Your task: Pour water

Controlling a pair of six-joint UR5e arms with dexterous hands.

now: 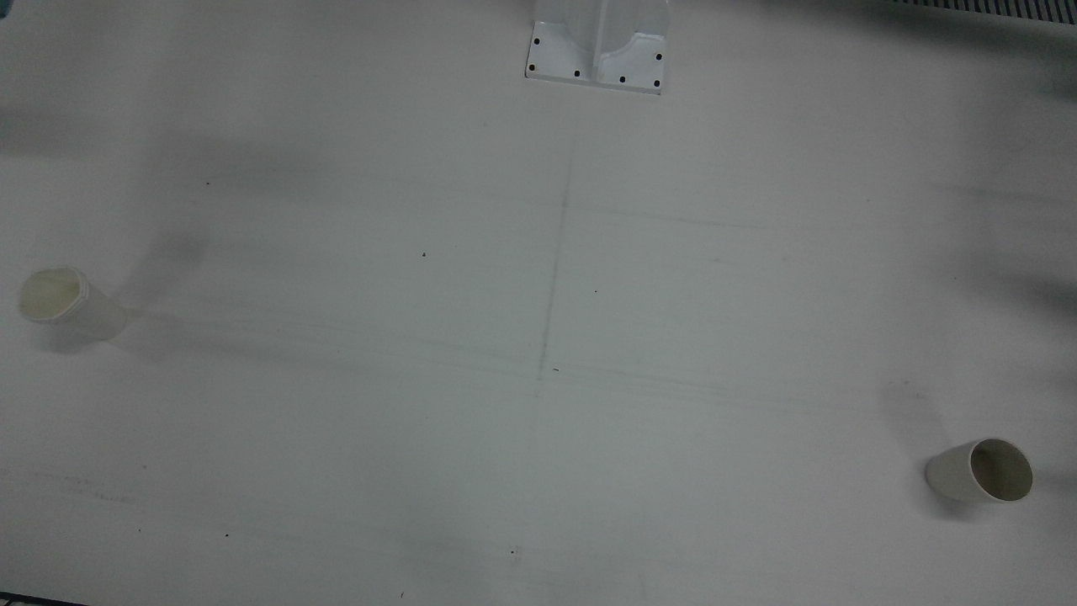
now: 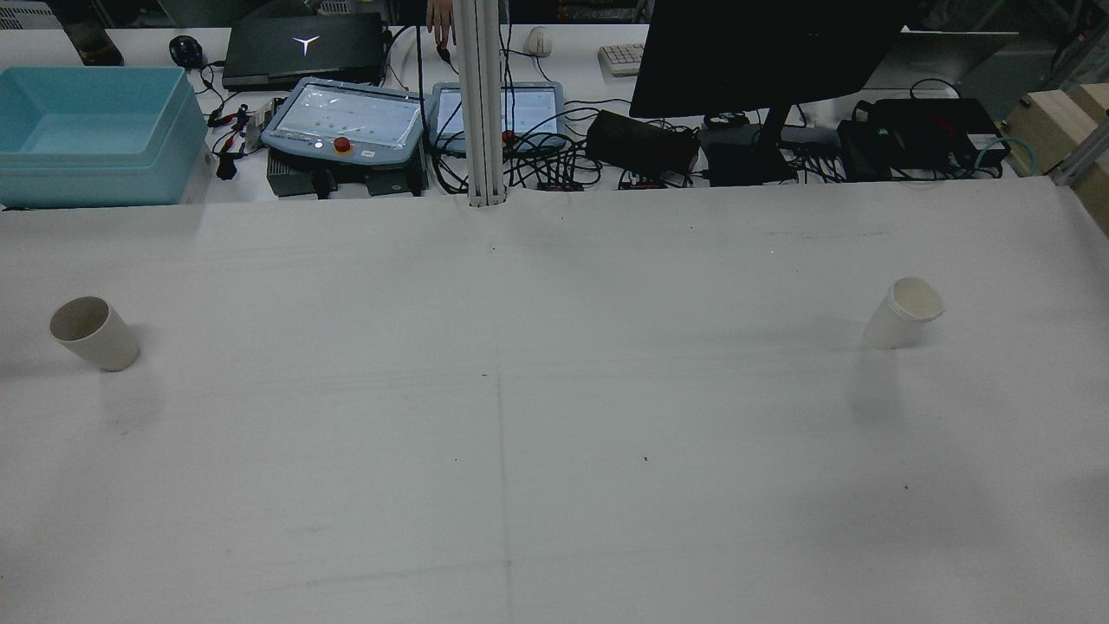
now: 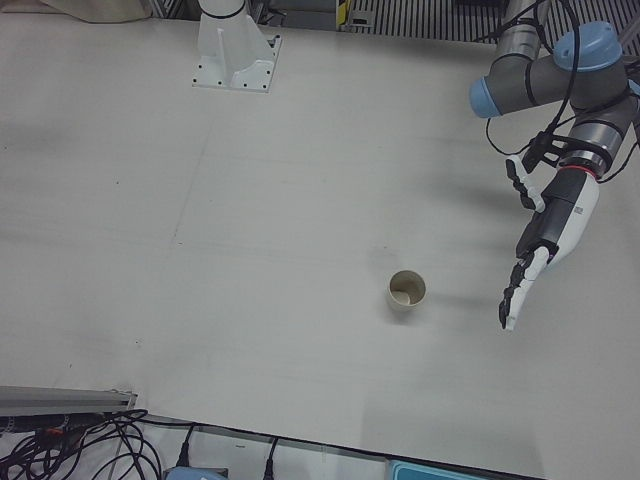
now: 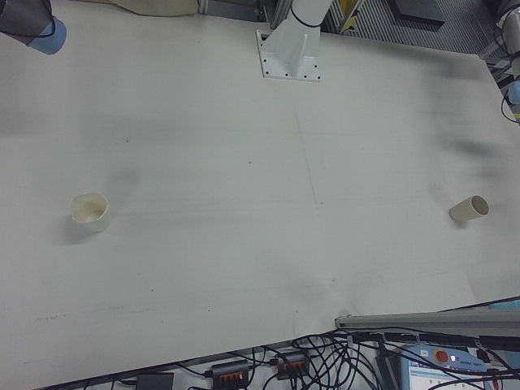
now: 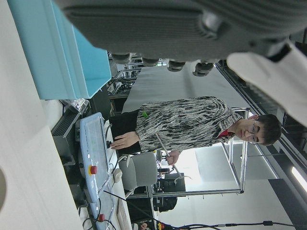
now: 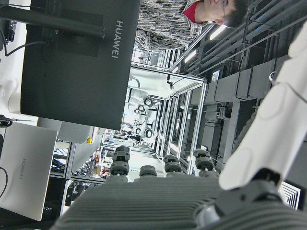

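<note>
A tan paper cup (image 2: 94, 334) stands on the white table (image 2: 554, 433) on my left side; it also shows in the front view (image 1: 980, 471), left-front view (image 3: 406, 293) and right-front view (image 4: 470, 209). A white cup (image 2: 904, 314) stands on my right side, also in the front view (image 1: 71, 305) and right-front view (image 4: 89, 212). My left hand (image 3: 548, 235) hangs open and empty above the table, out past the tan cup and apart from it. My right hand (image 6: 158, 201) shows only in its own view, open and holding nothing.
A white post base (image 1: 597, 50) is bolted at the table's robot-side middle. Beyond the far edge stand a blue bin (image 2: 95, 130), teach pendants (image 2: 346, 121), a monitor (image 2: 762, 52) and cables. A person (image 5: 192, 129) stands there.
</note>
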